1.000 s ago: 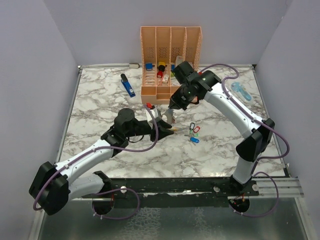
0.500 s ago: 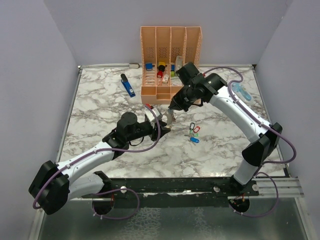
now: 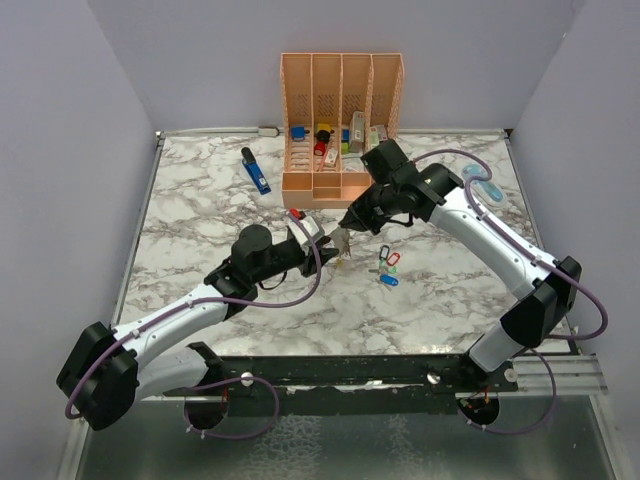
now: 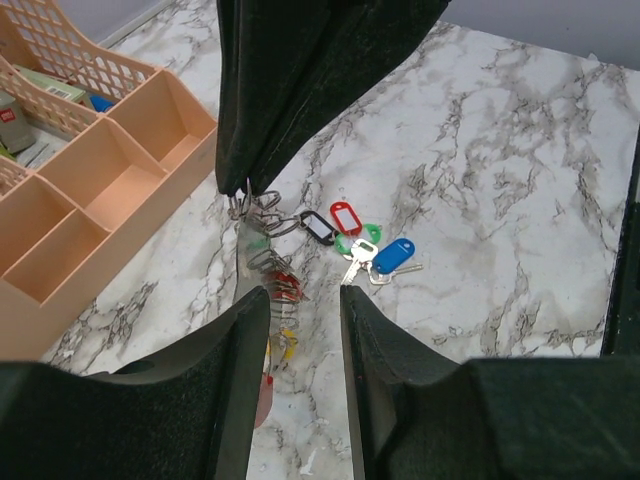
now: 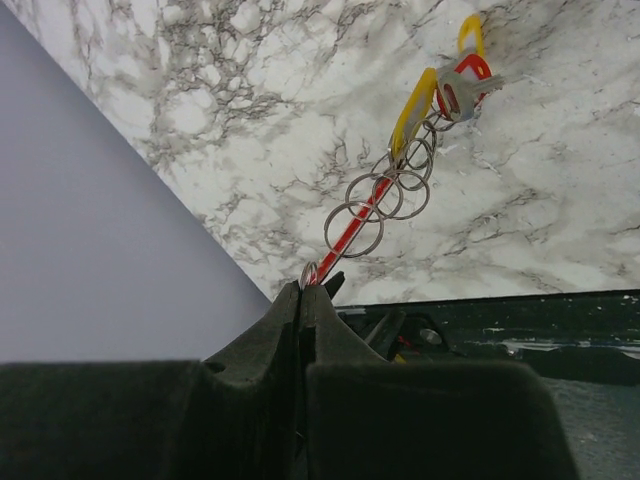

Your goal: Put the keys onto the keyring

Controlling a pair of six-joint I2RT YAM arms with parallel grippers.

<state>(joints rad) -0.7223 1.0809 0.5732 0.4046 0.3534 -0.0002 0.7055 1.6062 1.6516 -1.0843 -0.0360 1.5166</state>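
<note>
Some keys (image 5: 455, 85) hang on the keyring (image 5: 352, 222) (right gripper (image 5: 303, 288) pinches its end; left gripper (image 4: 305, 298), we cannot tell); loose keys (image 4: 362, 245) lie beyond its fingers (image 4: 235, 350).

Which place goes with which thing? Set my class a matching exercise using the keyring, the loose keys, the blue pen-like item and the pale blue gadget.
Things
1. keyring
2. loose keys
3. blue pen-like item
4. pale blue gadget

Places
A. left of the peach organiser
B. near the right edge of the table
C. between the left tool and the right tool
D. lying just right of both tools

Pairs: 1-C, 2-D, 3-A, 4-B
</note>
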